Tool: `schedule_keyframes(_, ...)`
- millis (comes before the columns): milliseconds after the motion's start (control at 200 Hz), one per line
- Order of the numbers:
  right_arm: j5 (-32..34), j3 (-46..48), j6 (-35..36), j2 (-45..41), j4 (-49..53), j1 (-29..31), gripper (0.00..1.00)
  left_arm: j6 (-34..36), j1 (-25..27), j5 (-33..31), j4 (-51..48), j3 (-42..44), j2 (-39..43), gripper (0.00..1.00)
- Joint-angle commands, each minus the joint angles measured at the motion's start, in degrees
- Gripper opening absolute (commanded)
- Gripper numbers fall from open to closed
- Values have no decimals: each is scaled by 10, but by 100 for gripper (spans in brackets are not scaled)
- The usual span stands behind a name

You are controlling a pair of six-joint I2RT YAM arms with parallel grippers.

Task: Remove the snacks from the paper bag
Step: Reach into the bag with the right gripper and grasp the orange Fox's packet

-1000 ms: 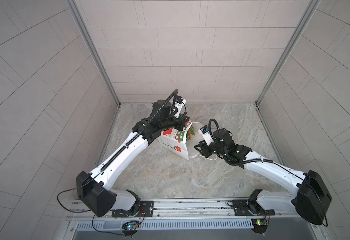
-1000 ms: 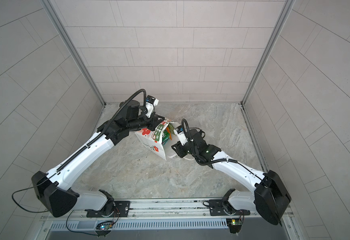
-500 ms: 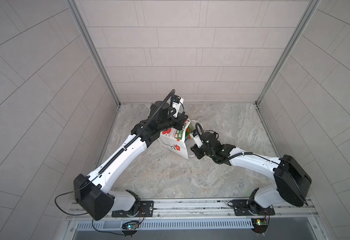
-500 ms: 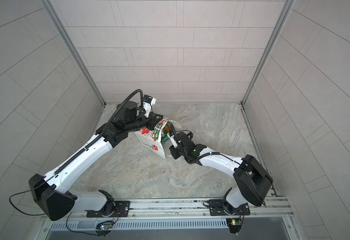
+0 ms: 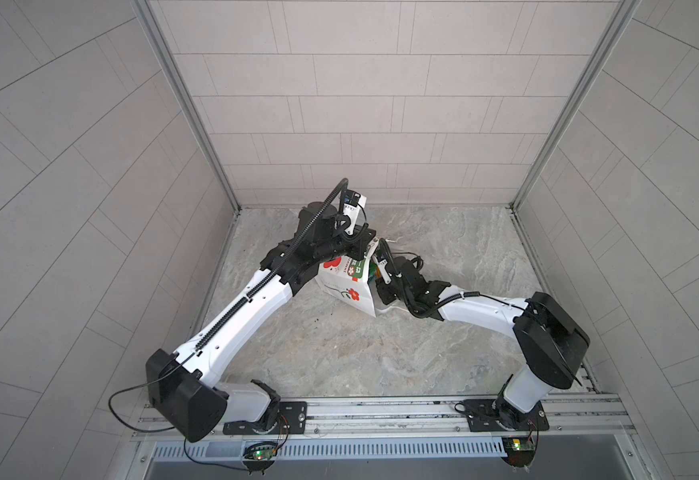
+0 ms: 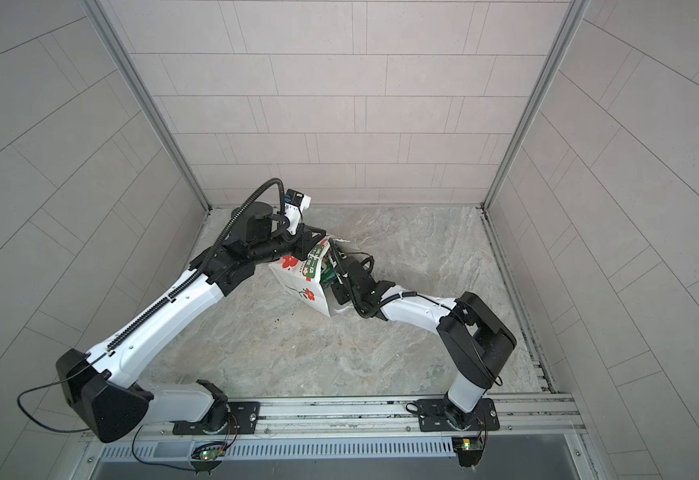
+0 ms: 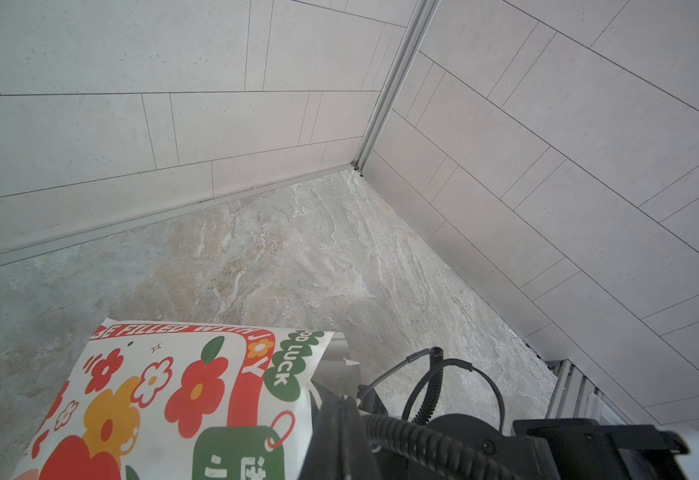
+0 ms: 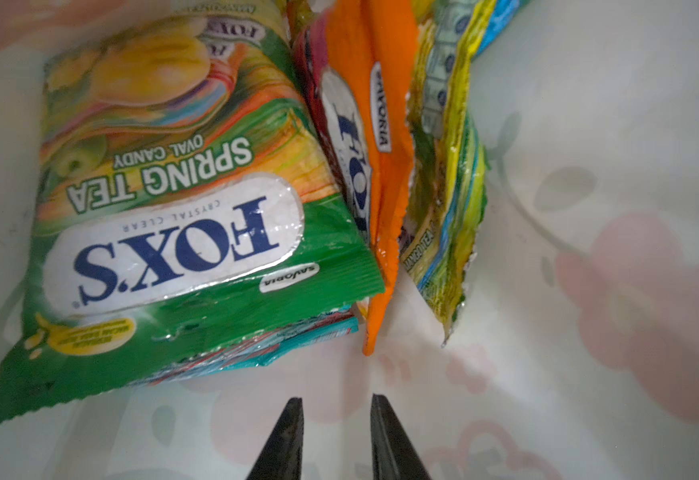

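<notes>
Green and yellow foil lies nearest the right gripper. It is a FOX'S pouch lying flat against one inner wall of the paper bag, ahead of the jaws and off to one finger's side. The edge of a teal pouch peeks out from beneath it. Straight ahead of the gap between the jaws the orange pouch stands on edge, its lowest corner nearest the fingertips but apart from them. Beyond it, on the other finger's side, another green-yellow pouch also stands on edge. These snacks all sit inside the bag.

The right jaws stand a little apart with nothing between them, and only bare white paper lies before the tips. The bag's walls close in on both sides of the jaws, so the open way runs forward to the orange pouch or straight back out of the mouth.

In both top views the paper bag lies tipped on the stone floor, its mouth turned toward the right arm. The left gripper sits above the right jaws with its jaws together, pinching the upper rim of that mouth. A white cord handle shows as a short strand by the bag's mouth, next to the right jaws.

Behind the right jaws the floor runs wide toward the side wall and the front rail. The tiled back wall stands near behind the left gripper.
</notes>
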State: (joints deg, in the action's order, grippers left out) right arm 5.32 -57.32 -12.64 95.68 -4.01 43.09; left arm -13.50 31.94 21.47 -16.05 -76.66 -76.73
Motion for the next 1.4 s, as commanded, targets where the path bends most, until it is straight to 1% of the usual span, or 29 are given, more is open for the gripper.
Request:
schedule_keyframes(0,42,-16,9,19,-27,2,29,1,-1,12,26,3,22,0)
schedule_keyframes(85,54,-20,10,31,-33,1,30,1,-1,14,26,2,24,0)
schedule_keyframes(195,56,-25,10,45,-42,-1,33,4,-1,17,26,2,26,0)
schedule_keyframes(360,58,-38,9,66,-54,-8,34,5,-1,21,26,1,25,0)
schedule_keyframes(465,54,-50,8,82,-57,-12,37,6,-2,24,25,2,27,0)
schedule_keyframes(666,41,-72,2,110,-62,-19,38,8,-3,23,22,0,27,0)
schedule_keyframes(791,13,-76,12,116,-77,-19,29,10,-5,18,21,2,28,0)
schedule_keyframes(856,7,-76,14,114,-80,-20,19,12,-6,11,19,3,29,0)
schedule_keyframes(906,-2,-73,17,107,-85,-20,4,14,-7,0,17,4,30,0)
schedule_keyframes(936,-7,-71,17,102,-85,-20,0,14,-6,-10,15,4,31,0)
schedule_keyframes(1156,-40,-26,4,41,-105,-20,0,29,-7,-81,-6,5,30,0)
schedule_keyframes(1396,-53,18,-13,-29,-103,-20,0,26,-7,-113,-7,9,24,0)
